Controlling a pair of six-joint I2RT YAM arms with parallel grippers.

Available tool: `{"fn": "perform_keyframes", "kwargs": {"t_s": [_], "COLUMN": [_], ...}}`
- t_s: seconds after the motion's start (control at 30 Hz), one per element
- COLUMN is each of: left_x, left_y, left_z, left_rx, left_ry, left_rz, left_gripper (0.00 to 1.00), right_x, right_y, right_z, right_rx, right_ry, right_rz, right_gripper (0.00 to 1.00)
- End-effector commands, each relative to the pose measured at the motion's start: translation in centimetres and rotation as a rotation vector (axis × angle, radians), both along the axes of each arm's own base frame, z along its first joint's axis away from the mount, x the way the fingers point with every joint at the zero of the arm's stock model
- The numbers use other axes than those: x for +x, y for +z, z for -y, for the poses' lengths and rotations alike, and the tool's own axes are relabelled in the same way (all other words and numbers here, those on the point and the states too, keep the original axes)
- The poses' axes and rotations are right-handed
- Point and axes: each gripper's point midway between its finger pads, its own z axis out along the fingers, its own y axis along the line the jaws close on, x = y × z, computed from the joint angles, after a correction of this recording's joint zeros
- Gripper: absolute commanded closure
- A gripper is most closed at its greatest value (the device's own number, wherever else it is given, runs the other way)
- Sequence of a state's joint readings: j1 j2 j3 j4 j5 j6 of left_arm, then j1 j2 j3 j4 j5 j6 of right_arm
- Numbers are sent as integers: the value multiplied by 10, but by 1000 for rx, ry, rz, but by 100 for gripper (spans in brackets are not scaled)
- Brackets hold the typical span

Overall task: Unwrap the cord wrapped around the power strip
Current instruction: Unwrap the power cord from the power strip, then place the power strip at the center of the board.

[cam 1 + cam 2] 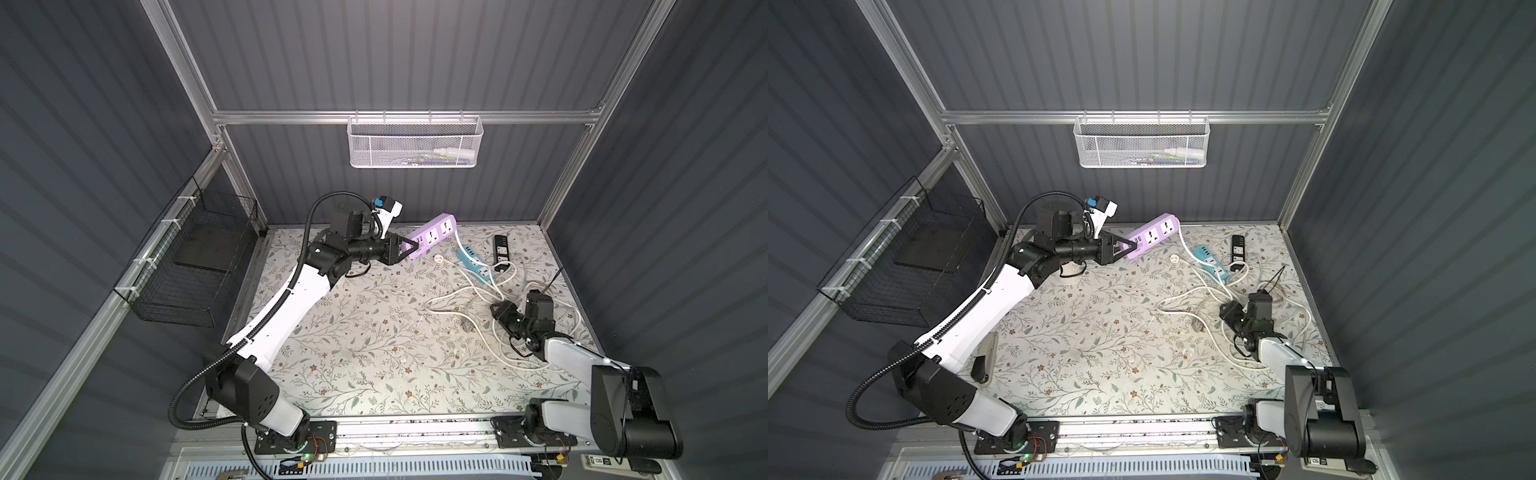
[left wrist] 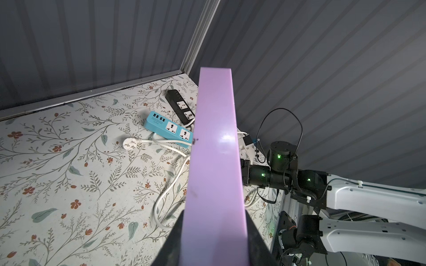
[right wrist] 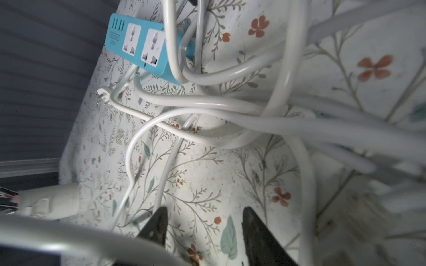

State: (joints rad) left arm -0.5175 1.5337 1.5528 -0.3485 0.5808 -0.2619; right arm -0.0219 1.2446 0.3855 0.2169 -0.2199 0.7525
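pwr strip (image 1: 434,235) in L tool (image 1: 410,248), cord (image 1: 458,240) trailing

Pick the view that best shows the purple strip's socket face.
Both top views: the purple power strip shows its socket face there. Left wrist shows only a plain purple side; right wrist doesn't show it.

White tag (image 1: 598,460) on the front rail (image 1: 415,430) bore dark characters that looked like "SD", small printed label (image 3: 114,38) on the blue power strip (image 3: 138,43) was too blurred to read, nothing else was legible.
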Motion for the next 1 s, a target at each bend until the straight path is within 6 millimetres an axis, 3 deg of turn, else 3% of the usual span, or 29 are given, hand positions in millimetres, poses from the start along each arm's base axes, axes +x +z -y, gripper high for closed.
{"fn": "perform_keyframes", "kwargs": {"t_s": [0.0,0.17,0.4,0.6,0.77,0.97], "left_x": [7,11,19,22,23,22], "left_y": [24,13,-5,-15,-32,-44], "left_z": [5,6,2,2,2,0], "left_rx": [-58,-24,46,88,139,178], "left_ry": [-14,-7,24,25,18,12], "left_rz": [56,28,-7,-30,-78,-106], "left_gripper": [100,100,100,100,100,100], "right_x": [-7,-12,-29,-29,-21,-22], "right_y": [5,44,109,163,206,257], "right_z": [1,-5,-7,-19,-49,-100], "right_rx": [-86,-181,-318,-387,-471,-635], "right_ry": [11,60,114,203,359,602], "right_rz": [-5,100,257,434,573,761], "right_gripper": [36,26,1,1,1,1]}}
